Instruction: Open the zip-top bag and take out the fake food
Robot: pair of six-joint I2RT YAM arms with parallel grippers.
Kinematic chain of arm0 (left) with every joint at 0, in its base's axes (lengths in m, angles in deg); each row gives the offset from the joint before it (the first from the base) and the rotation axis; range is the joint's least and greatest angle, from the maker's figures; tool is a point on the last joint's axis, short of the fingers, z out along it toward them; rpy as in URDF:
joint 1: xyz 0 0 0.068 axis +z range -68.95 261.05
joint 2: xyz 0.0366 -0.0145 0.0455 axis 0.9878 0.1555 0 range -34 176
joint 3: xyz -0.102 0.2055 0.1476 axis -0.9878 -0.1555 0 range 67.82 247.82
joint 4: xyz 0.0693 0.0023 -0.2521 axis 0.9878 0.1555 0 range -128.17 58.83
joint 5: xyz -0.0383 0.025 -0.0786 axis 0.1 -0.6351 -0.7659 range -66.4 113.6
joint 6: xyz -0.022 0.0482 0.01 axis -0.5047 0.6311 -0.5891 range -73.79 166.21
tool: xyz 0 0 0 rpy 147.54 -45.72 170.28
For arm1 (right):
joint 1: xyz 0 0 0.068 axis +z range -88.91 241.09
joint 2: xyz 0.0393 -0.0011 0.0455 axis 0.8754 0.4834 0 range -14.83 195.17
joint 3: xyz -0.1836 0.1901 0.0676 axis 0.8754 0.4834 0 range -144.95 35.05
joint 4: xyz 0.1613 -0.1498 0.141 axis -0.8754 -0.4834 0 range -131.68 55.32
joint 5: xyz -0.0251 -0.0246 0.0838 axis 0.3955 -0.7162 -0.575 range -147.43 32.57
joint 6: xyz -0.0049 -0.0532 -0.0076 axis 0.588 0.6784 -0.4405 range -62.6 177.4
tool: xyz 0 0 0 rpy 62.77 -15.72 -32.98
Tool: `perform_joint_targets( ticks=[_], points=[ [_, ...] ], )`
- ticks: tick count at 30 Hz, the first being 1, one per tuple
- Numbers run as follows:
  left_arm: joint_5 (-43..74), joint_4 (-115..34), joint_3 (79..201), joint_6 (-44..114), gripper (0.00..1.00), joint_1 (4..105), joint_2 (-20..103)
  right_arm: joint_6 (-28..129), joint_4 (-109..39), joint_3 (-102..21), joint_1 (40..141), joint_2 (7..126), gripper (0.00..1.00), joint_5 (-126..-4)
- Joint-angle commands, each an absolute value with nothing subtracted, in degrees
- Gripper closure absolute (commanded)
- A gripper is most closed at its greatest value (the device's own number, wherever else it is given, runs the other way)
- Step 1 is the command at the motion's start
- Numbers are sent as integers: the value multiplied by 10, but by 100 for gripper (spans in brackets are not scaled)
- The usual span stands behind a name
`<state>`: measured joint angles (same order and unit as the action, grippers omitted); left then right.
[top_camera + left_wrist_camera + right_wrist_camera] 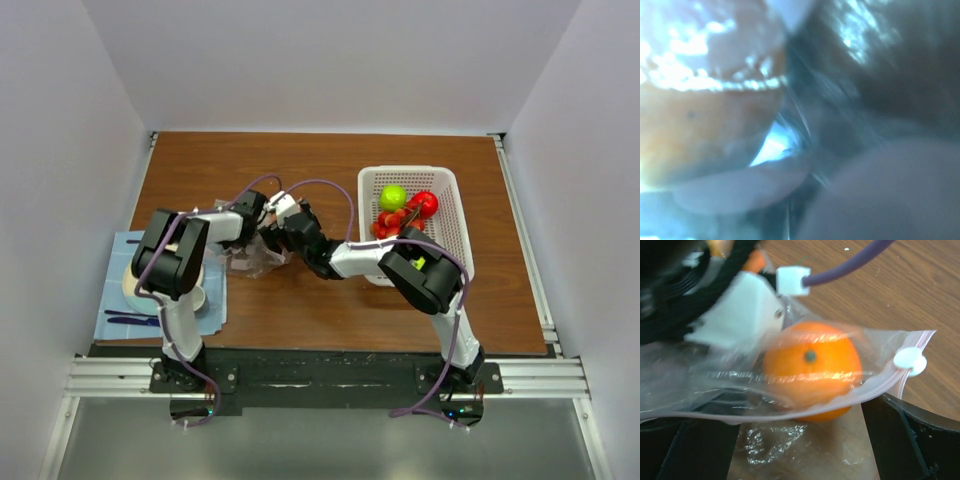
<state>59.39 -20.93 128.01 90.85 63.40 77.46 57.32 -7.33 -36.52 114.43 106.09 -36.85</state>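
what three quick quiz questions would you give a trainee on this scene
1. Which fruit is inside the bag? A) banana B) orange C) lemon
2. True or false: the basket holds a green apple.
3. What colour is the bag's slider?

Key: 1 B; 2 true; 3 white.
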Motion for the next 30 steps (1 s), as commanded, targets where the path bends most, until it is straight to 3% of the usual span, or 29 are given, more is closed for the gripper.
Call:
perform_joint_targets(
  ticks=[1, 4, 7, 11, 12, 15, 20, 27, 30],
  points=[
    [416, -166, 1212, 943, 100, 618, 755, 540, -80, -390, 1151, 1068, 1, -408],
    [421, -168, 1206, 940, 100, 622, 752, 528, -92, -382, 1151, 1065, 3, -427],
    [427, -167, 1214, 931, 100, 625, 761, 512, -94, -354, 1151, 1052, 15, -439],
    [429, -165, 1231, 916, 100, 626, 773, 501, -79, -288, 1151, 1010, 49, -437],
    [435, -168, 1235, 912, 100, 627, 774, 501, -52, -270, 1151, 994, 53, -436],
    [454, -170, 1252, 893, 100, 634, 788, 495, -44, -223, 1151, 936, 57, -429],
    [456, -144, 1328, 827, 100, 660, 816, 479, -71, -154, 1151, 831, 56, -430],
    [373, -120, 1379, 790, 100, 671, 792, 466, -195, -107, 1151, 689, 57, -380],
    [315, -94, 1412, 764, 100, 670, 762, 475, -223, -98, 1148, 628, 63, -328]
  ],
)
